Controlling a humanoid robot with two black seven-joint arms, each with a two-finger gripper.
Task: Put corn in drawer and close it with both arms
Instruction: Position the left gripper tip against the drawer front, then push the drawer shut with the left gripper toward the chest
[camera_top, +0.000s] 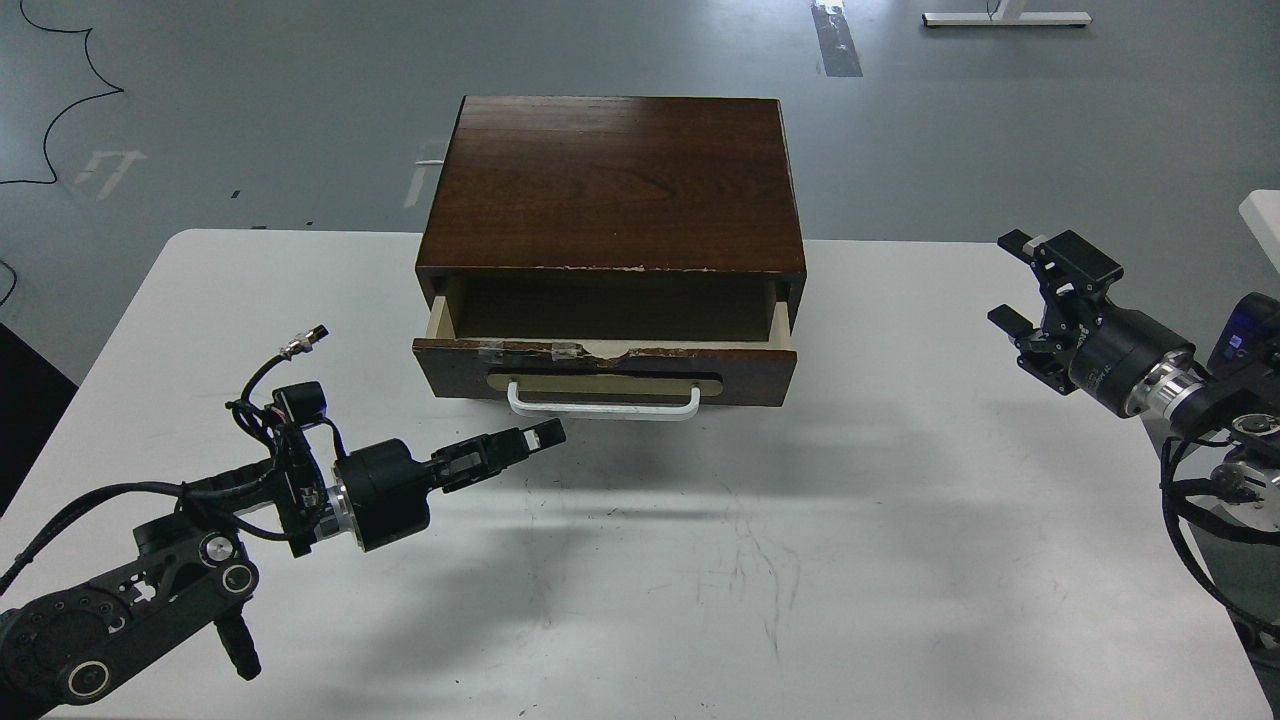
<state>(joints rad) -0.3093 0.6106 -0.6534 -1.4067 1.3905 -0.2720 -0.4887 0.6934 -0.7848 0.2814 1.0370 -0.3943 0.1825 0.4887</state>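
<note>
Hovering low over the white table (900, 560), left gripper (545, 435) pointing toward the drawer (605, 372), fingers looking pressed together, empty. Drawer sitting partly pulled out of the dark wooden cabinet (615, 180), white handle (603, 405) facing forward. Right gripper (1010, 280) hanging spread apart, grasping nothing. Corn not showing anywhere.

Viewpoint: the head view — the sole camera — looks forward and down onto the white table (900, 560).
Landmark: the wooden cabinet (612, 185) sits centred, toward the far table edge, its front facing the camera.
Framing: moderately near — floor shows beyond the cabinet, arms enter at both lower sides.
</note>
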